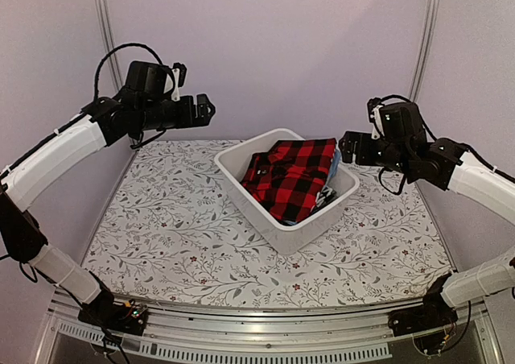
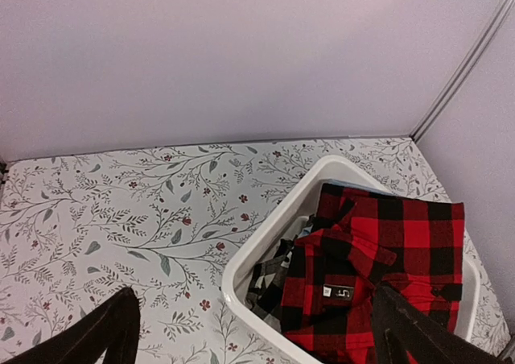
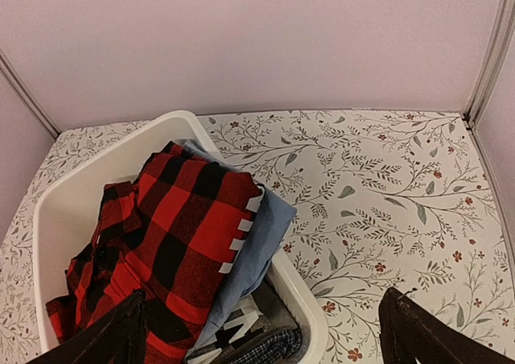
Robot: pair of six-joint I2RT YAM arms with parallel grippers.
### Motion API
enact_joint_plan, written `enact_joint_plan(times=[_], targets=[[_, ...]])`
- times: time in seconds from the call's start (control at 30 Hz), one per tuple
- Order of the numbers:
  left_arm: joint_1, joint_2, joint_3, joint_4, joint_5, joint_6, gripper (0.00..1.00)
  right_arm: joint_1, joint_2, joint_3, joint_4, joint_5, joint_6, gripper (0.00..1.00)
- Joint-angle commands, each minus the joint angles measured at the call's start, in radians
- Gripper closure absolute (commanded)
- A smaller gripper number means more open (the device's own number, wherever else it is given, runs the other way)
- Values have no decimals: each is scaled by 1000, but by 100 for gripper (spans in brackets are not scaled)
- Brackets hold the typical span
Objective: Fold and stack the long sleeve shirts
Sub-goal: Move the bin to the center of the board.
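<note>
A red-and-black check shirt (image 1: 291, 173) lies crumpled on top of other clothes in a white bin (image 1: 241, 201) at the table's middle right. Its collar and small tag show in the left wrist view (image 2: 378, 259). It also shows in the right wrist view (image 3: 173, 235), over a light blue shirt (image 3: 261, 235) and dark checked cloth (image 3: 265, 348). My left gripper (image 1: 205, 109) is open and empty, high above the table's far left. My right gripper (image 1: 348, 148) is open and empty, raised just right of the bin.
The table (image 1: 177, 227) has a floral-print cover. Pale walls close in the back and both sides, with metal posts in the far corners. The bin sits turned at an angle.
</note>
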Motion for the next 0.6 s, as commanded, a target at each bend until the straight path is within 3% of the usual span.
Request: enact_joint_plan(times=[0.0,0.27,0.57], targets=[[17,-19,-12,-21,-10,16,0,9,39,48,-61,0,19,1],[26,-12,-16,-24,54,13,0,7,80,86,-113,-41,15,1],[28,-7,-27,-21,96,12,0,-48,57,15,-165,-91,69,1]])
